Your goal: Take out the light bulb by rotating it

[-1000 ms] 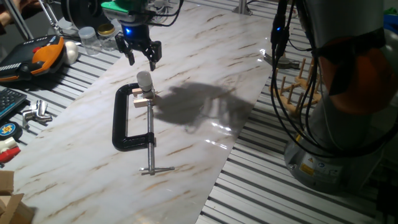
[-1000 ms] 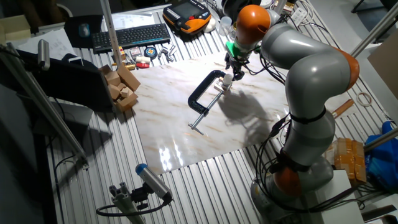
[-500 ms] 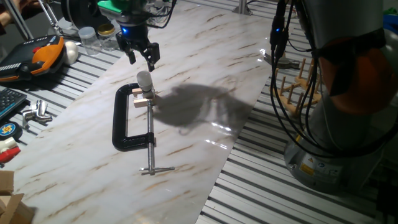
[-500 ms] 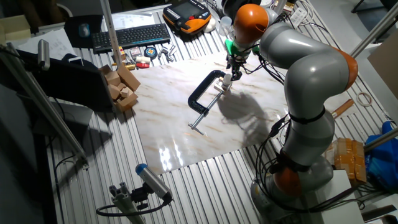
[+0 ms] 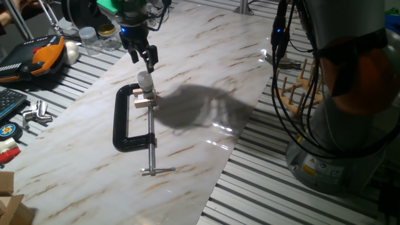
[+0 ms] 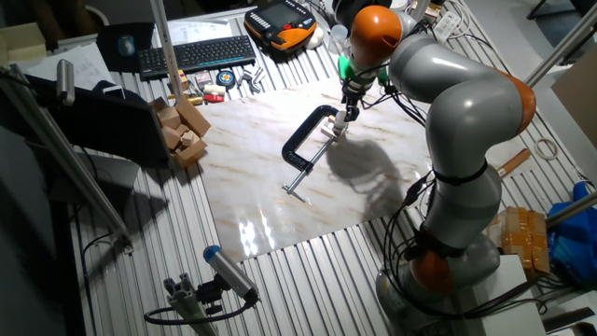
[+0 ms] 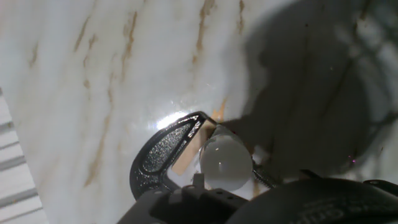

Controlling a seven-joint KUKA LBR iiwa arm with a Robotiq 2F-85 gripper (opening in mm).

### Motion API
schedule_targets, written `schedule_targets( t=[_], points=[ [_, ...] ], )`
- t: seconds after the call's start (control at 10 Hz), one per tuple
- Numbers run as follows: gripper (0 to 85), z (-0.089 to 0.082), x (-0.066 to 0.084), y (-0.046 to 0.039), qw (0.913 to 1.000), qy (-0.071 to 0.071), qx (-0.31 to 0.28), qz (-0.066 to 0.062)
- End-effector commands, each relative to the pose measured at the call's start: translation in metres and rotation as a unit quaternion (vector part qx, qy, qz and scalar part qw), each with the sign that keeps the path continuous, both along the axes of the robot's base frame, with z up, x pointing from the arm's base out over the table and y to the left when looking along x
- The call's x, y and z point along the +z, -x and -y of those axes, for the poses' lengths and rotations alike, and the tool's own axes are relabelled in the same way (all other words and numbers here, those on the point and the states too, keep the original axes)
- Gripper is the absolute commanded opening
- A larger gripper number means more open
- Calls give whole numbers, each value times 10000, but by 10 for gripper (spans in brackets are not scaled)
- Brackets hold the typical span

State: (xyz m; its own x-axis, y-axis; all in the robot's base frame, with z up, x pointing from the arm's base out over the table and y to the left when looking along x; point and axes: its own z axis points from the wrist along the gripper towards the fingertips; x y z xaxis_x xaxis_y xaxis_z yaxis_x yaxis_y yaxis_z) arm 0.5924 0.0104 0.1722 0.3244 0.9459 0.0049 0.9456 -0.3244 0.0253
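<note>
The light bulb [image 5: 145,80] is small, frosted and white. It stands upright in a small wooden block [image 5: 144,100] held by a black C-clamp [image 5: 123,128] on the marble board. My gripper [image 5: 142,57] hangs just above and slightly behind the bulb, fingers apart, holding nothing and not touching it. In the other fixed view the gripper [image 6: 348,96] is over the bulb [image 6: 342,118] and clamp [image 6: 300,143]. The hand view looks down on the bulb's dome [image 7: 225,163] and the clamp jaw [image 7: 158,163]; the fingers are dark blurs at the bottom edge.
An orange-and-black tool [image 5: 42,55] with a white ball [image 5: 72,51] and clear jars [image 5: 94,37] lie at the back left. A wooden peg rack [image 5: 299,87] stands right of the board. Metal parts [image 5: 37,114] and wooden blocks [image 6: 182,131] lie at the left.
The gripper has turned about its axis above the bulb, still open. Bulb, block and clamp have not moved.
</note>
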Motion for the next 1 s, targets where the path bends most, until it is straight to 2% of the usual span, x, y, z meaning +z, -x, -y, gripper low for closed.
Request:
schedule_targets(
  t=[0.0, 0.2, 0.4, 0.9],
  points=[
    [680, 2, 1, 4, 9907, -11, -1362, -18],
    [680, 1, -4, 4, 9900, -20, -1408, -127],
    [680, 2, -6, 6, 9892, 0, -1432, -318],
    [680, 8, -4, 8, 9894, 36, -1410, -351]
  ],
)
